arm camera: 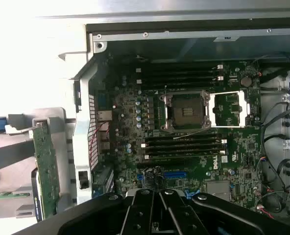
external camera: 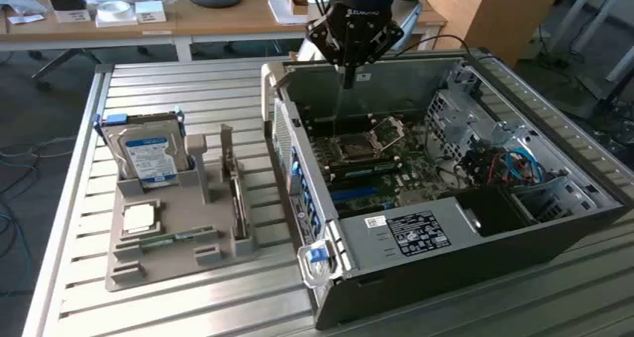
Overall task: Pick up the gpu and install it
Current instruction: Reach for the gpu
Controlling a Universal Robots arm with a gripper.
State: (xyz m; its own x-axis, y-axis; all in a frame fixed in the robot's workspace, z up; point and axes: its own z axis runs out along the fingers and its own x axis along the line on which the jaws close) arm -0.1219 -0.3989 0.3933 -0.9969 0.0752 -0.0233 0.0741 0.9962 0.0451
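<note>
The gpu (external camera: 237, 196) stands on edge in a slot of the grey holder tray (external camera: 159, 272), at the exterior view's left of the open computer case (external camera: 426, 237). In the wrist view its green circuit board (arm camera: 47, 166) shows beside the case wall. My gripper (external camera: 349, 76) hangs over the far end of the case, above the motherboard (external camera: 381, 166), well apart from the gpu. Its fingers (arm camera: 159, 200) are shut together with nothing between them. Below them lie the CPU socket (arm camera: 186, 111) and the blue expansion slot (arm camera: 174, 174).
The tray also holds a silver hard drive (external camera: 148, 155) with a blue-white label, a CPU chip (external camera: 139, 217) and a narrow green RAM stick (external camera: 168, 240). Cables (external camera: 505, 166) crowd the case's right side. A desk (external camera: 198, 21) with clutter stands behind the slatted table.
</note>
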